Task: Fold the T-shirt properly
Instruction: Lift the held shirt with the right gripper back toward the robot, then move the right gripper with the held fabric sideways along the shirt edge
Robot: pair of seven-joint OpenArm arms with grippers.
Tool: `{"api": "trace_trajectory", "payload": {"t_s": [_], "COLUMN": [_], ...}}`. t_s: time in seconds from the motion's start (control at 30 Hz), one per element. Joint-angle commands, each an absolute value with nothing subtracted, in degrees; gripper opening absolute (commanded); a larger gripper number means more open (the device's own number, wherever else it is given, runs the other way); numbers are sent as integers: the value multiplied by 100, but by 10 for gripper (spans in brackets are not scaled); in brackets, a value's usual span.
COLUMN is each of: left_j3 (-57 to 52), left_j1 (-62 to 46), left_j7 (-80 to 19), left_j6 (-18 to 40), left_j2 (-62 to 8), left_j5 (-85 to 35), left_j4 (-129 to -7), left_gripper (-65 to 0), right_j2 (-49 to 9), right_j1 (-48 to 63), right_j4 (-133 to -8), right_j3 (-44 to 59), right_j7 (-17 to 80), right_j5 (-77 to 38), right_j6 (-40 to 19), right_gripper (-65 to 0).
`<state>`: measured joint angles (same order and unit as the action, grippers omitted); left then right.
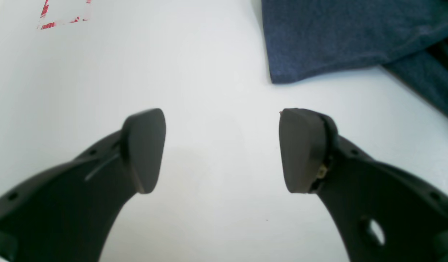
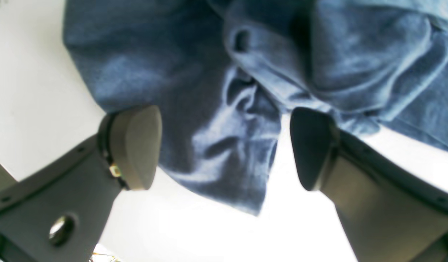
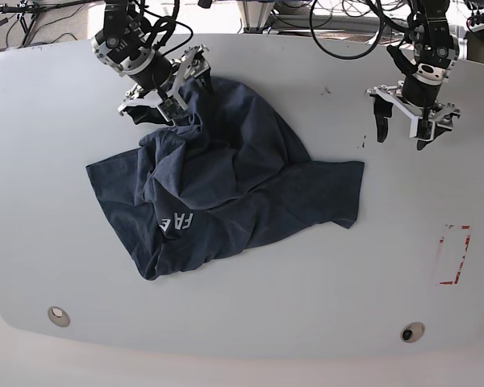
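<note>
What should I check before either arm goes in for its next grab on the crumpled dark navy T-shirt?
1. Left gripper free of cloth: ok, jaws wide apart over the bare white table.
2. Right gripper free of cloth: ok, jaws apart, nothing pinched.
3. Right gripper lined up on fabric: ok, a bunched fold of the dark navy heathered cotton T-shirt lies between its fingers.
4. Left gripper close to a shirt edge: not ok, the nearest corner sits off to one side, ahead of it.
5. Shirt lying flat: not ok, heaped and creased.
6. Collar and sleeves located: cannot tell.
</note>
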<state>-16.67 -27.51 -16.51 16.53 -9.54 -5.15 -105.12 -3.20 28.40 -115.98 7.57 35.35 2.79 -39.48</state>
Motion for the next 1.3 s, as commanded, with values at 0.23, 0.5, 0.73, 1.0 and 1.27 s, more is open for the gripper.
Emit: {"api": "trace_trajectory", "payload": {"t_s": [0.23, 0.5, 0.73, 1.0, 1.27], "left_j3": [-1684, -1675, -1675, -1675, -1569], "left_j1": [-2738, -2738, -2738, -2738, -2738], "left_j7": [-1499, -1499, -1499, -1499, -1499], "left_j6": [1631, 1631, 1631, 1631, 1631], "left_j2": [-989, -980, -980, -980, -980], "left_j5": [-567, -567, -567, -567, -567], "left_j4": [-10624, -10624, -10615, -10615, -10615], "left_gripper": [-192, -192, -192, -192, -192], "right_j2": [-330, -330, -567, -901, -1235], "right_j1": [2818, 2615, 2105, 1270, 462], "right_j4": [-11714, -11697, -11679, -11415, -10580], "right_j3": [919, 1446, 2149, 2571, 2651], "right_j7": [3407, 3407, 3662, 4127, 4127], "right_j5": [207, 207, 207, 251, 259], "right_j6": [-4000, -4000, -4000, -4000, -4000], "right_gripper": [-132, -132, -130, -132, -132]}}
